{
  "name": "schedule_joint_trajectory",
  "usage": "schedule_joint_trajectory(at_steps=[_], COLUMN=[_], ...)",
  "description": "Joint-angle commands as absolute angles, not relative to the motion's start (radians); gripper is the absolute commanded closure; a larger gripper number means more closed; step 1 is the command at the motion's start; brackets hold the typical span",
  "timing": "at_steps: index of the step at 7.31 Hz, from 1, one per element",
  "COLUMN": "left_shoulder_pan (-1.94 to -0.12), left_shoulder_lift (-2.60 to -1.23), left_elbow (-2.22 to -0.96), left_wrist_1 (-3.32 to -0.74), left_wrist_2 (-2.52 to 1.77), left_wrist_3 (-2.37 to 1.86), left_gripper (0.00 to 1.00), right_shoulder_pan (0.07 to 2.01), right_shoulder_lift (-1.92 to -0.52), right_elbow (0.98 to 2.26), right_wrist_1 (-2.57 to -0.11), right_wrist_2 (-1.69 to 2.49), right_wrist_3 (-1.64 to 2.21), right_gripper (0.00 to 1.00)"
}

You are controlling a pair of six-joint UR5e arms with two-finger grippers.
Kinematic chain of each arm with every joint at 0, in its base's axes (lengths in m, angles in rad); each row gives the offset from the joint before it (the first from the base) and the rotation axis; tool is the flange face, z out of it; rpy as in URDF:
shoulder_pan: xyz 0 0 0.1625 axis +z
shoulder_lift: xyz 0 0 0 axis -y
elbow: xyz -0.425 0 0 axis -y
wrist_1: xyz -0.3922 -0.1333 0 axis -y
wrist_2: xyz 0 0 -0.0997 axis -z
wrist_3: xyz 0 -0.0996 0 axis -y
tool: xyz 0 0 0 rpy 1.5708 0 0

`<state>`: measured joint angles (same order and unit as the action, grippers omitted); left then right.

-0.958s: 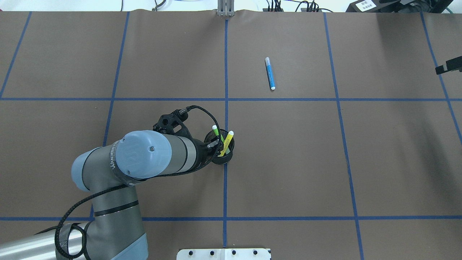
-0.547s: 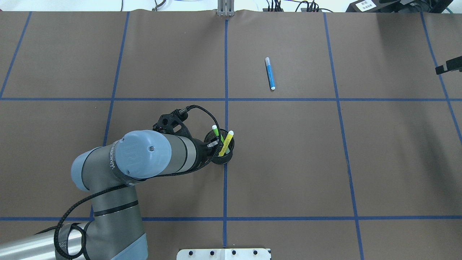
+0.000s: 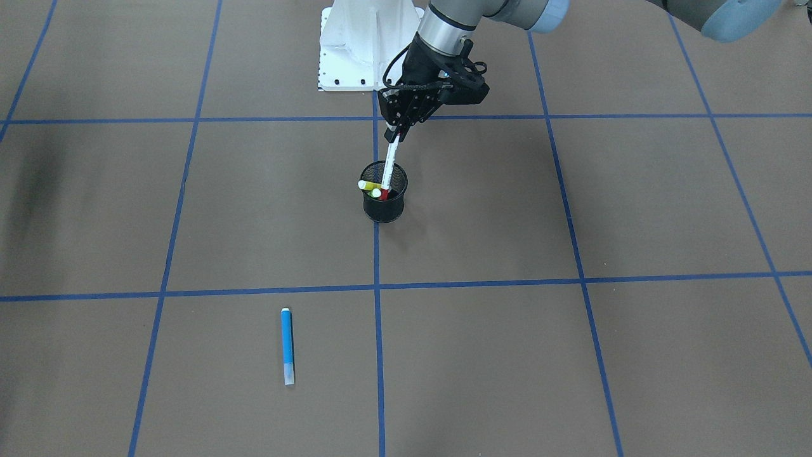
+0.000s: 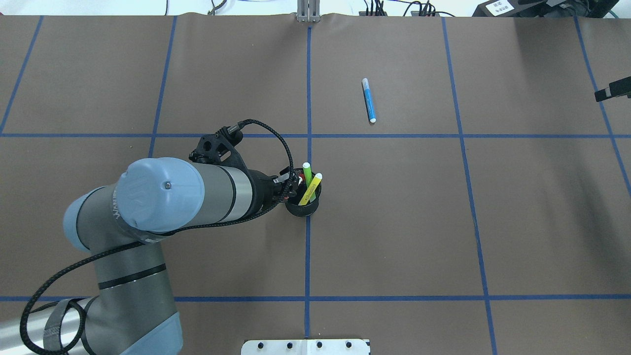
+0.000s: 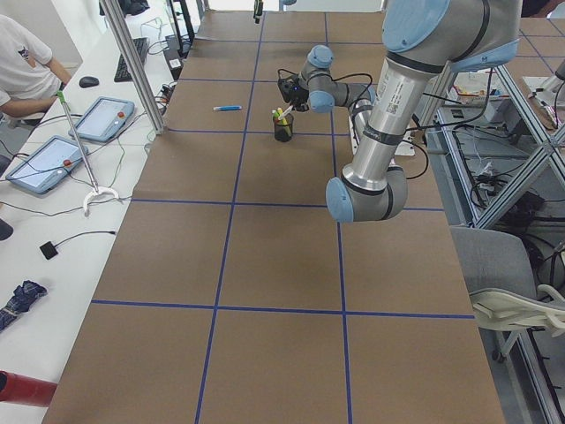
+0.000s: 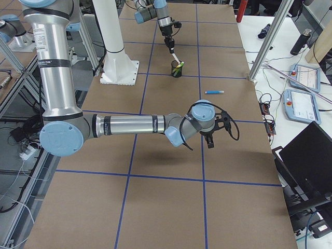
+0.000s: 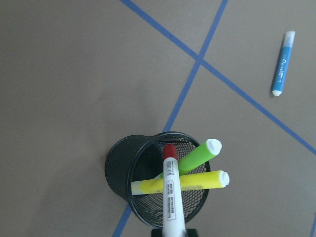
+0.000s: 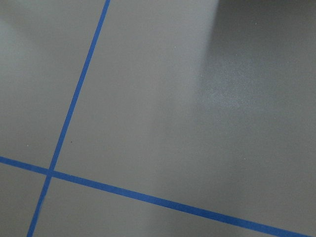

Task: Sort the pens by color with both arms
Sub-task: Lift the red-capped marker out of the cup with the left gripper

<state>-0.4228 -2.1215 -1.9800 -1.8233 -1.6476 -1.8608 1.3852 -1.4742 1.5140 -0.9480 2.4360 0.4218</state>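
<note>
My left gripper (image 3: 398, 129) is shut on the upper end of the white pen (image 3: 392, 160). The pen hangs tilted, with its red cap (image 7: 170, 150) down in the mouth of the black mesh cup (image 3: 384, 206). The green pen (image 7: 197, 155) and the yellow pen (image 7: 190, 181) lean in the cup. The blue pen (image 4: 368, 100) lies alone on the table beyond the cup. My right gripper (image 6: 210, 139) hovers over bare table toward the right end; I cannot tell whether it is open or shut.
The brown table cover (image 4: 394, 222) carries a grid of blue tape lines. The white pedestal base (image 3: 365, 44) stands behind the cup. A black piece (image 4: 613, 89) pokes in at the overhead view's right edge. An operator desk with tablets (image 5: 97, 119) runs along the table's side opposite my arms.
My left arm has risen, lifting the white pen so that its red cap now shows at the cup's mouth. The green and yellow pens have shifted in the cup.
</note>
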Motion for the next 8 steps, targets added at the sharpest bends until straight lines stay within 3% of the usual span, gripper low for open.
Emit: schedule_joint_trajectory(at_steps=[1,2,4,8], left_shoulder_pan=[-0.469,-0.495,-0.546,-0.561], left_shoulder_lift=[-2.12,-2.121,-2.17,-2.483], left_elbow=[-2.087,-2.1,-1.984,-1.399], left_wrist_1=[-1.685,-1.678,-1.724,-2.027], left_wrist_2=[-1.649,-1.643,-1.597,-1.419], left_wrist_3=[-1.85,-1.838,-1.821,-1.828], left_gripper=[1.0,1.0,1.0,1.0], right_shoulder_pan=[1.385,1.385,1.385,1.385], right_shoulder_lift=[-1.473,-1.471,-1.471,-1.474], right_elbow=[1.514,1.516,1.516,1.52], right_wrist_1=[-0.948,-0.948,-0.946,-0.945], right_wrist_2=[2.436,2.436,2.436,2.436], right_wrist_3=[0.422,0.422,0.423,0.425], right_gripper=[0.0,0.0,0.0,0.0])
